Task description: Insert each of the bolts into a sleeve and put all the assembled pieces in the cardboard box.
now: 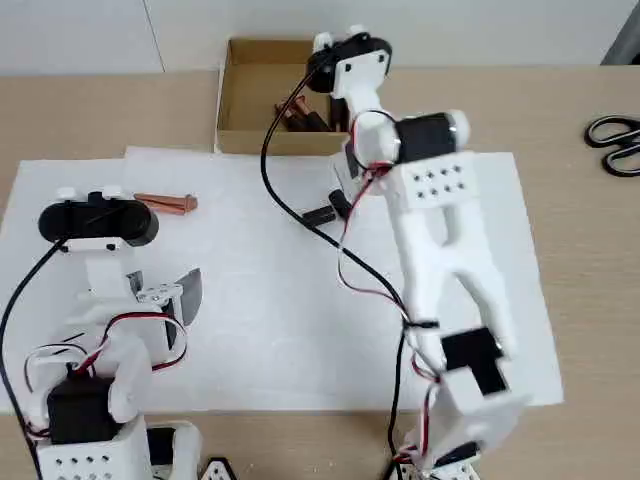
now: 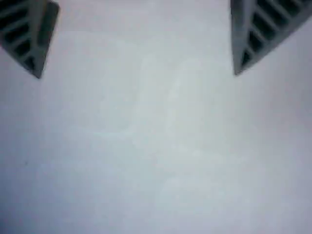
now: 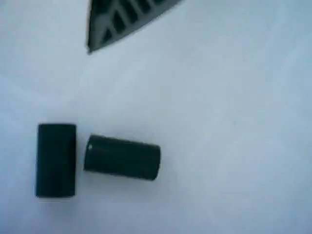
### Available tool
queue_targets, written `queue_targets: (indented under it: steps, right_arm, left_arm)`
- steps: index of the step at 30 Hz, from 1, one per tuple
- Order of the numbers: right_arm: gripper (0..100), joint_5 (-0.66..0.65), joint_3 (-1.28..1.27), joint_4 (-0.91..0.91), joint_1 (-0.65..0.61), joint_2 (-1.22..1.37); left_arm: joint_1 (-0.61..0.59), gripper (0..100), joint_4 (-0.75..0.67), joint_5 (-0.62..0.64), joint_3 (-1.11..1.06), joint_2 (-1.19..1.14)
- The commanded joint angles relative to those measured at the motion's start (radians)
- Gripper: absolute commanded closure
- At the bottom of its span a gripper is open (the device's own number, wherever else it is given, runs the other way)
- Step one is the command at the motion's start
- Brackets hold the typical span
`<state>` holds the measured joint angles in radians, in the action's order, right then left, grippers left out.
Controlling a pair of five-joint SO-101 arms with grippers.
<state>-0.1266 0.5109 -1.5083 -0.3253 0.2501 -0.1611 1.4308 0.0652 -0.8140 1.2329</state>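
Currently, from the high view, the cardboard box (image 1: 232, 95) sits at the far edge of the white sheet (image 1: 260, 330), and I log everything against it. Inside the box, toward its right wall, lie several copper-coloured pieces (image 1: 298, 113); I cannot tell whether sleeves are on them. Two loose bolts lie flat on the sheet, out from the box's front left corner and well apart from it. Two black sleeves (image 1: 320, 213) lie on the sheet near the box's front right corner; in the right wrist view one sleeve (image 3: 56, 160) and the other sleeve (image 3: 122, 157) lie just beside each other, roughly at right angles, with a thin gap between them. The right arm (image 1: 445, 240) stretches across the sheet to the box, its wrist over the front right corner. The right gripper (image 1: 345, 187) hangs above the sleeves, and I cannot tell whether it is released or clenched. The left gripper (image 2: 139, 44) is released, jaws wide apart, holding nothing, over bare sheet well short of the box and nearer than the loose bolts. Scissors (image 1: 615, 140) lie on the table (image 1: 580, 300), far right of the box.
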Motion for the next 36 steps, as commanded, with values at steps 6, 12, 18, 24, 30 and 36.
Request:
queue_targets:
  steps: [6, 12, 18, 24, 30, 36]
  right_arm:
    - [78.6, -0.009, 0.005, 0.209, 0.007, 0.202]
    - [78.6, -0.011, 0.005, 0.311, 0.002, 0.288]
    - [78.6, -0.017, 0.005, 0.344, 0.002, 0.364]
    - [78.6, -0.037, 0.005, 0.358, 0.001, 0.407]
    - [78.6, -0.037, 0.005, 0.358, 0.001, 0.430]
    - [78.6, -0.037, 0.005, 0.349, 0.001, 0.458]
  left_arm:
    - [-0.005, 76, -0.005, -0.003, 0.004, 0.006]
    - [-0.005, 76, -0.005, -0.003, 0.002, 0.003]
    - [-0.005, 76, -0.035, 0.000, -0.033, 0.008]
    - [-0.003, 76, -0.040, 0.000, -0.033, 0.006]
    - [-0.003, 76, -0.040, 0.000, -0.033, 0.005]
    - [-0.003, 76, -0.040, 0.000, -0.033, 0.005]
